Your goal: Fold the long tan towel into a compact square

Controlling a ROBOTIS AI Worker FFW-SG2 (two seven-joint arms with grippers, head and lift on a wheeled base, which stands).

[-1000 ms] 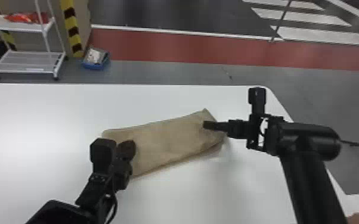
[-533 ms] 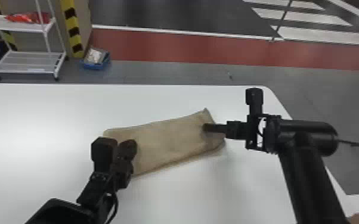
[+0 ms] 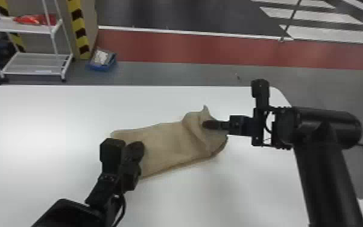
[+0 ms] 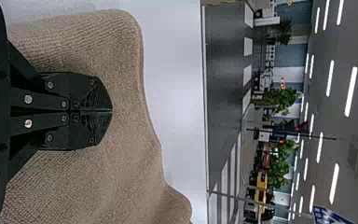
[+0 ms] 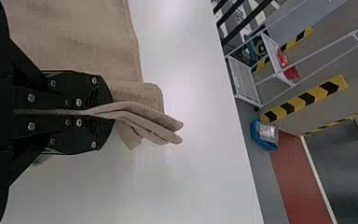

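Head view: long tan cloth towel (image 3: 165, 142) on the white, round-cornered surface (image 3: 51, 114), slightly askew, flat toward its left end, bunched up with a peaked corner at the right end. Layer count along the near edge hard to make out. Black two-fingered left claw (image 3: 135, 148) at the towel's left end, covering part of it; can't tell here if it touches. Its arm is cut off by the bottom edge. Black two-fingered right claw (image 3: 208, 124) at the bunched end, arm also cut off at the bottom. Behind, white metal shelf cart (image 3: 36, 63), partly cut off at the left, with a red item (image 3: 36, 20), shape unclear; blue bin (image 3: 101, 68) on the floor, pale contents unclear.

Left wrist view: left claw (image 4: 112, 111) closed, fingers together over the towel, nothing seen pinched between them. Towel under the fingers hidden; rest of it runs out of view.

Right wrist view: right claw (image 5: 113, 113) closed on the towel, a doubled fold pinched between the fingers and poking past the tips. Fingers hide part of the cloth behind; flat stretch beside them cut off.
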